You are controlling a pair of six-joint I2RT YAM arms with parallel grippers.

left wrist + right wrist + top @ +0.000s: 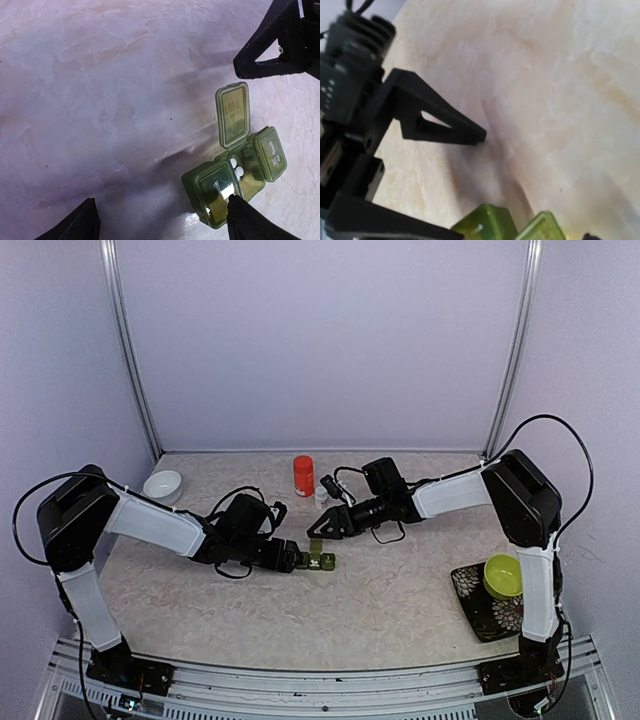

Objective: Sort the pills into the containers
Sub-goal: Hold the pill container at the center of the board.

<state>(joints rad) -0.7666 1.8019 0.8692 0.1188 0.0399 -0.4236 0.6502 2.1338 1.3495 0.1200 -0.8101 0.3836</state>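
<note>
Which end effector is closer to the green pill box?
Left. The left end effector has one finger at the pill box; the right end effector is apart, beyond its raised lid.

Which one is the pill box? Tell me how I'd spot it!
Look at the middle of the marbled table, nearer than the red-orange bottle. There sits the pill box: small, dark green, see-through squares in a row, middle lid flipped up. The white bowl and lime-green bowl are round; it is boxy and low.

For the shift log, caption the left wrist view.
Open left gripper at green pill box, one lid up, white pills in one compartment.
</note>
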